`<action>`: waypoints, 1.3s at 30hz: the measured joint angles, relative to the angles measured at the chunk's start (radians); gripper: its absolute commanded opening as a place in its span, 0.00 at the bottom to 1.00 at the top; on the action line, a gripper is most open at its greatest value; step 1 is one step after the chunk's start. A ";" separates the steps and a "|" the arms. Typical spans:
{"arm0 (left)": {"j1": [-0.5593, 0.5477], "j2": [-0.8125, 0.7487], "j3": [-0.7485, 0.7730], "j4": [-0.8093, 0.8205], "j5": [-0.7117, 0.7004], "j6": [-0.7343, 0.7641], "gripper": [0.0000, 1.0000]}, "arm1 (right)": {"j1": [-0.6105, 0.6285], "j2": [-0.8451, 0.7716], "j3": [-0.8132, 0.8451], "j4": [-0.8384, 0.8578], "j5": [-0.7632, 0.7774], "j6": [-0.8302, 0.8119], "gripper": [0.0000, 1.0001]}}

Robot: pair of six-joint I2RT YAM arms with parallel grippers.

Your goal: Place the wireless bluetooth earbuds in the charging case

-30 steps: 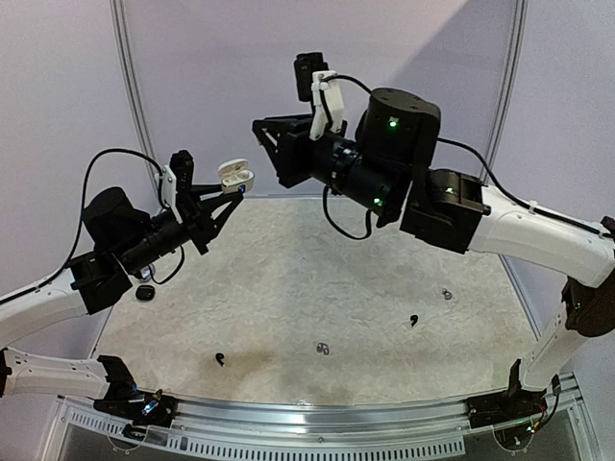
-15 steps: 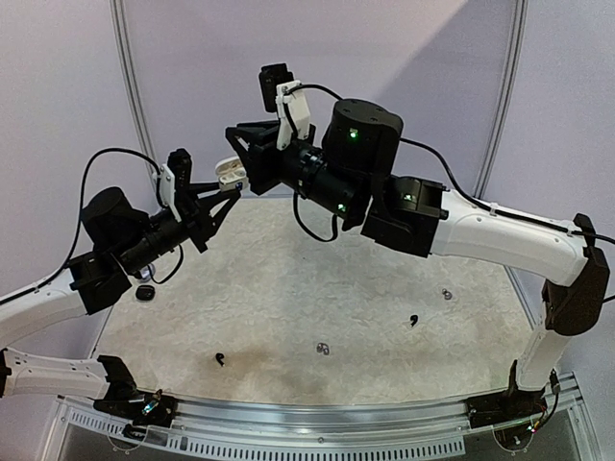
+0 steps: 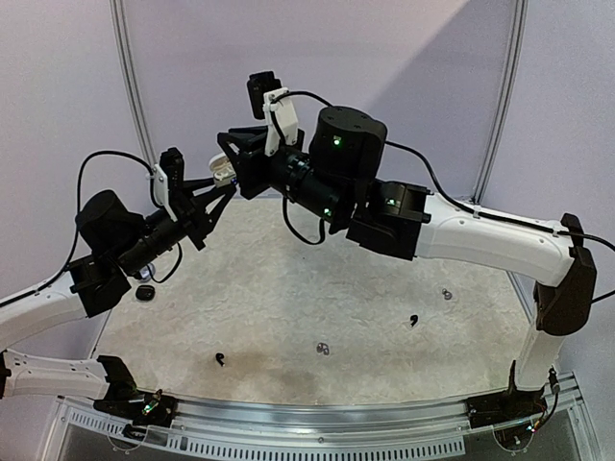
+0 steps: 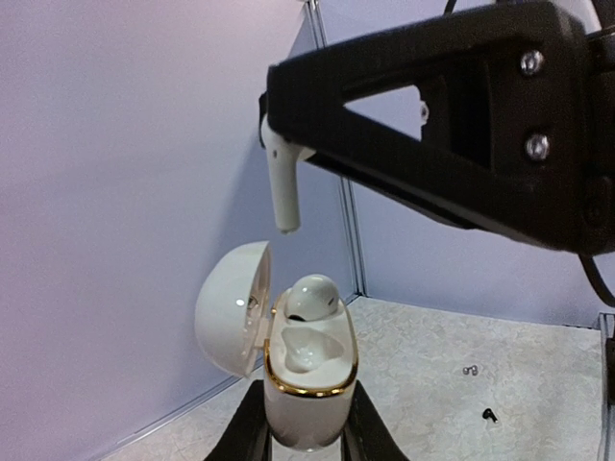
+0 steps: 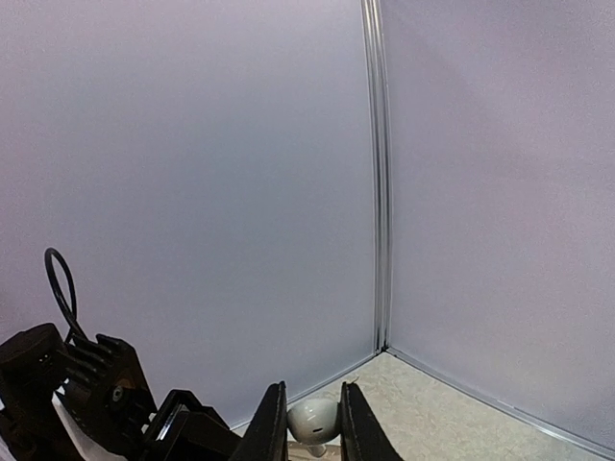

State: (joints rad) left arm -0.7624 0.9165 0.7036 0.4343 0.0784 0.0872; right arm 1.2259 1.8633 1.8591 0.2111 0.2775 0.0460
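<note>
Plain lilac walls (image 3: 67, 58) — speckled beige tabletop (image 3: 288, 298).

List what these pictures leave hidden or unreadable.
Top external: charging case partly behind right gripper; loose earbuds too small for detail.
Right wrist: white earbud stem lost between fingers at bottom edge; case mostly out of frame.
Left wrist: case bottom hidden between left gripper fingers.

charging case (image 4: 307, 370) between the left gripper (image 4: 307, 408) fingers: glossy white, gold band round the rim, open lid (image 4: 229, 307) white too. seated earbud (image 4: 309, 296): white, dark patch on its face. held earbud (image 4: 281, 187) at the right gripper (image 5: 312, 411) tips: plain white. both finger sets matte black. well below the fingers: table (image 3: 288, 279) beige with fine mottled speckle, black earbud (image 3: 220, 360), second black earbud (image 3: 414, 320), silvery-grey earbud (image 3: 323, 349), second silvery-grey earbud (image 3: 446, 293). walls (image 5: 192, 192) pale lilac. arm links (image 3: 480, 235) white, joints black, green LEDs (image 3: 335, 141).
</note>
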 measured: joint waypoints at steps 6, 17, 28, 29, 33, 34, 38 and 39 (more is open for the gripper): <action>0.000 0.000 0.000 0.015 -0.003 -0.001 0.00 | 0.000 0.023 0.002 0.000 -0.010 0.017 0.00; 0.000 0.000 0.000 0.017 -0.013 -0.002 0.00 | 0.000 0.031 0.002 -0.003 -0.029 0.054 0.00; 0.002 0.000 0.000 0.017 -0.038 -0.013 0.00 | 0.000 0.031 -0.006 0.000 -0.040 0.114 0.00; 0.002 0.000 0.000 0.017 -0.038 -0.013 0.00 | 0.000 0.032 -0.007 0.000 -0.039 0.114 0.00; 0.002 0.000 0.000 0.015 -0.040 -0.013 0.00 | 0.000 0.043 -0.007 0.003 -0.035 0.114 0.00; 0.002 0.000 0.000 0.013 -0.041 -0.013 0.00 | 0.000 0.046 -0.007 0.005 -0.034 0.114 0.00; 0.002 0.000 -0.004 0.010 -0.043 -0.013 0.00 | 0.004 0.057 -0.007 0.016 -0.024 0.113 0.00; 0.002 0.000 -0.006 0.010 -0.045 -0.013 0.00 | 0.004 0.058 -0.008 0.016 -0.022 0.112 0.00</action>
State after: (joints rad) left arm -0.7605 0.9169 0.6979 0.4438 0.0338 0.0742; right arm 1.2297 1.9209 1.8515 0.2272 0.2558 0.1577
